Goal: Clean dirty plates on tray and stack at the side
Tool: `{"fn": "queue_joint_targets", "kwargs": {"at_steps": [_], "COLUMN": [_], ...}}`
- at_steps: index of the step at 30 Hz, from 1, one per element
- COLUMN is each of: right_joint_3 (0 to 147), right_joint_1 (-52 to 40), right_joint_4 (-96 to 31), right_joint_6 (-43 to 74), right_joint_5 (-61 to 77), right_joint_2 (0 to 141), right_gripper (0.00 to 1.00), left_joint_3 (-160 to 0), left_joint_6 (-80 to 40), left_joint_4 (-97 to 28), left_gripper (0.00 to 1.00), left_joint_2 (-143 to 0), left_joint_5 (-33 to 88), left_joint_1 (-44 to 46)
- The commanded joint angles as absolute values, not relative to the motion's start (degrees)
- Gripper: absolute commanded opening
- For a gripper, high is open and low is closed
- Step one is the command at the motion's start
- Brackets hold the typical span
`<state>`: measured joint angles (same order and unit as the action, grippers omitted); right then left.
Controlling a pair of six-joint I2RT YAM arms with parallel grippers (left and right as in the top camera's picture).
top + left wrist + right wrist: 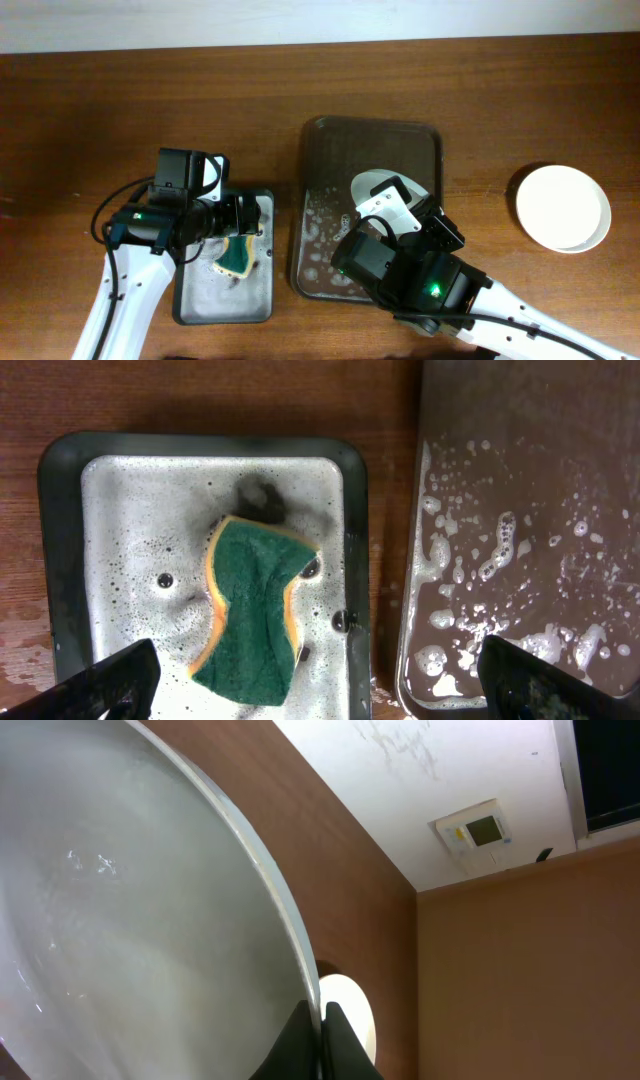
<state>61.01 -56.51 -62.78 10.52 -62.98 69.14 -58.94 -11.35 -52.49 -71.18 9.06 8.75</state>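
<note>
Left gripper (pixel 320 670): my jaws were spread wide above the green-and-yellow sponge (pixel 250 605), not touching it.
Right gripper (pixel 322 1025): my jaws were pinching the rim of the white round plate (pixel 375 187).
Plate place: it was held up over the large dark soapy tray (pixel 370 125), approx. at its middle.
Sponge place: it lay wet in the small grey metal tray (pixel 225 310), just beside the dark tray.
Step (my judgement): carry the held plate to the right and set it down by the other white plate.
How to do well: I judged I should keep the right pinch firm, because a soapy rim can slip.
Plate direction: it was tilted steeply, with the pinched edge high. Being round it had no real long axis. Which way the hollow side faced, I could not tell.
Stack place: a second white plate (pixel 562 207) sat on the table at my right, well apart.
</note>
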Motion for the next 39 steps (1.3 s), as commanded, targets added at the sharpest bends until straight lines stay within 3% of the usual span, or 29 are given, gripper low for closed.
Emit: {"fn": "queue_joint_targets", "kwargs": {"at_steps": [1, 17, 20, 21, 22, 24, 26, 27, 30, 32, 34, 39], "right_joint_3": [62.6, 62.6, 62.6, 62.6, 62.6, 62.8, 62.8, 62.8, 63.0, 63.0, 63.0, 64.9], "right_joint_1": [-57.0, -57.1, -55.0, -54.7, -54.6, -53.2, -53.2, -52.2, -50.7, -47.2, -39.6, -4.9], "right_joint_4": [-62.6, -60.1, -61.5, -59.1, -60.4, -60.4, -59.8, -60.8, -58.2, -58.5, -57.1, -54.3], "right_joint_6": [11.9, 15.2, 17.2, 14.1, 8.8, 14.5, 9.8, 13.0, 15.0, 24.9, 27.1, 19.1], "right_joint_5": [-65.2, -61.6, -67.7, -62.1, -63.7, -70.1, -65.5, -68.8, -56.7, -50.6, -37.0, -4.1], "right_joint_2": [68.6, 68.6, 68.6, 68.6, 68.6, 68.6, 68.6, 68.6, 68.7, 68.6, 68.6, 68.6], "right_gripper": [0.04, 0.04, 0.04, 0.04, 0.04, 0.04, 0.04, 0.04, 0.04, 0.04, 0.04, 0.04], "left_joint_3": [-60.2, -60.2, -60.2, -60.2, -60.2, -60.2, -60.2, -60.2, -60.2, -60.2, -60.2, -60.2], "left_joint_6": [-11.0, -11.0, -11.0, -11.0, -11.0, -11.0, -11.0, -11.0, -11.0, -11.0, -11.0, -11.0], "left_joint_4": [-52.3, -52.3, -52.3, -52.3, -52.3, -52.3, -52.3, -52.3, -52.3, -52.3, -52.3, -52.3], "left_gripper": [1.00, 1.00, 1.00, 1.00, 1.00, 1.00, 1.00, 1.00, 1.00, 1.00, 1.00, 1.00], "left_joint_2": [-70.7, -70.7, -70.7, -70.7, -70.7, -70.7, -70.7, -70.7, -70.7, -70.7, -70.7, -70.7], "left_joint_5": [9.9, 9.9, 9.9, 9.9, 9.9, 9.8, 9.9, 9.8, 9.8, 9.8, 9.9, 9.9], "left_joint_1": [8.4, 8.4, 8.4, 8.4, 8.4, 8.4, 8.4, 8.4, 8.4, 8.4, 8.4, 8.4]}}
